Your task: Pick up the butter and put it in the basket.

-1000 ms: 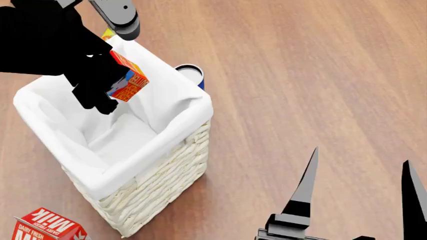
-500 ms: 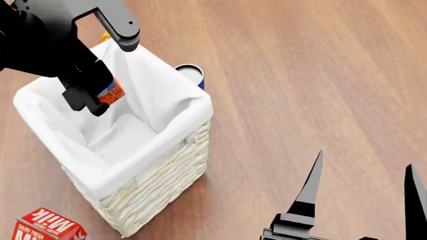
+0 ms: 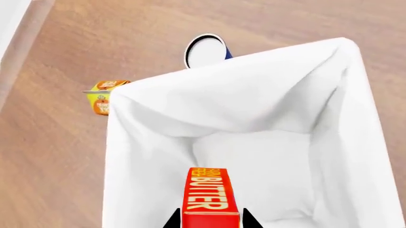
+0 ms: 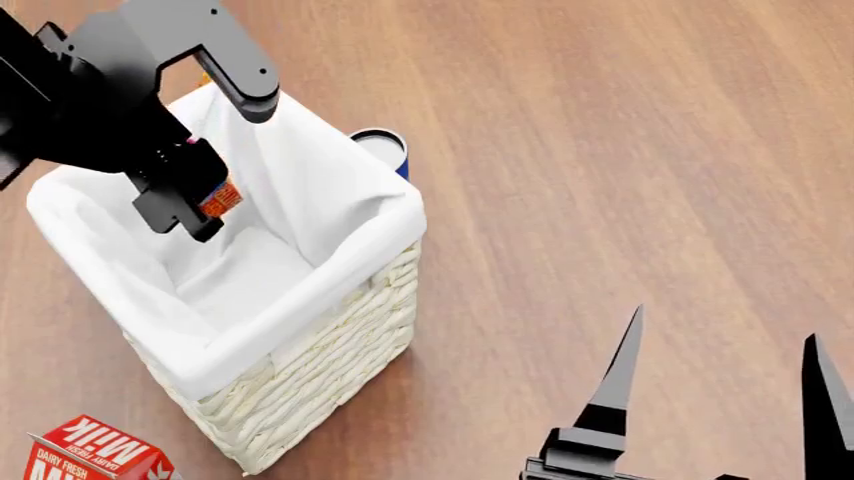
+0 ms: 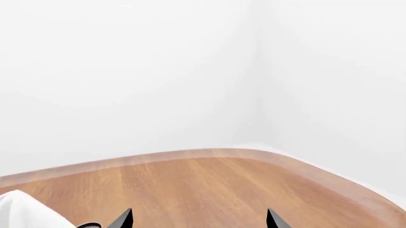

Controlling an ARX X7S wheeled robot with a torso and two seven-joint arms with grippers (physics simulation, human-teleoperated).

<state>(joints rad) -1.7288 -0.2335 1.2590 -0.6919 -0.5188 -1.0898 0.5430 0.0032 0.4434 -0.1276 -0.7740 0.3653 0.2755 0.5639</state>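
Between the left gripper's (image 3: pixel 211 223) clamped fingers, the butter (image 3: pixel 210 195) hangs above the basket's (image 3: pixel 152 156) open mouth, ready to drop straight below, while the right gripper (image 4: pixel 714 400) waits spread and empty.

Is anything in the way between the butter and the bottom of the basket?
Nothing visible. The left gripper holds the butter over the open basket, and the liner below looks empty.

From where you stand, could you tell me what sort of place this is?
Probably a bare simulated test room rather than a real home: a plain wooden surface bounded by blank white walls, with a few groceries around a wicker basket, such as a milk carton and the butter.
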